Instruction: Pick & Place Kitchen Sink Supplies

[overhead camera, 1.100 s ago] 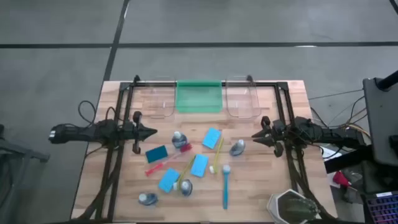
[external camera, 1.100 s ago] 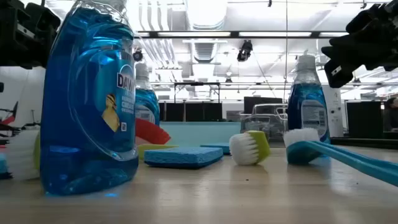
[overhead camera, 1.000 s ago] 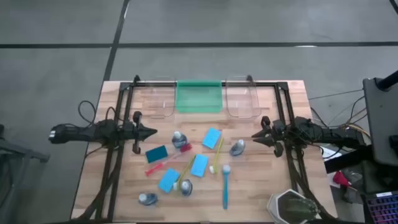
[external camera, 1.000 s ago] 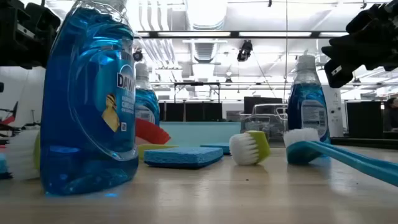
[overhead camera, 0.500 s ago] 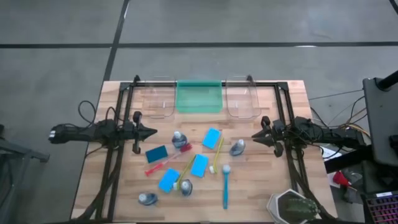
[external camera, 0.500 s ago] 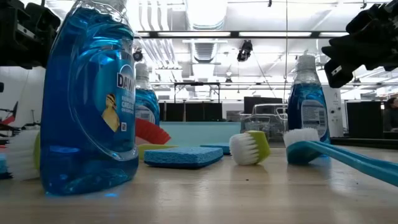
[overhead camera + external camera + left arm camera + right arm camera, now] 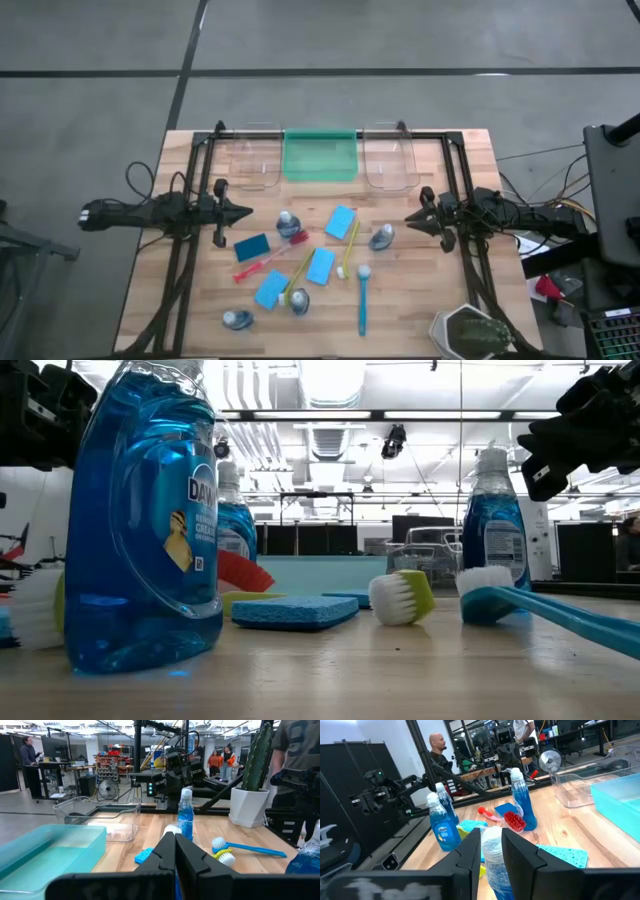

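Several small bottles of blue liquid stand on the table, one point(image 7: 288, 224) near my left gripper point(image 7: 248, 213) and one point(image 7: 381, 237) just ahead of my right gripper point(image 7: 407, 221). Several flat blue sponges point(image 7: 341, 222) lie between them. A red brush point(image 7: 265, 262), a yellow brush point(image 7: 350, 250) and a blue brush point(image 7: 362, 300) lie flat. Both grippers hover level above the table, pointing at each other. In the left wrist view, my left gripper point(image 7: 175, 840) is shut. In the right wrist view, my right gripper point(image 7: 491, 837) stands slightly open, with the bottle's cap point(image 7: 492, 845) showing beyond the gap.
Two clear bins point(image 7: 249, 163) point(image 7: 390, 160) and a green bin point(image 7: 320, 156) between them stand along the far edge. A potted cactus point(image 7: 470, 335) sits at the near right corner. Black frame rails point(image 7: 180, 260) run down both sides. People show in the room beyond.
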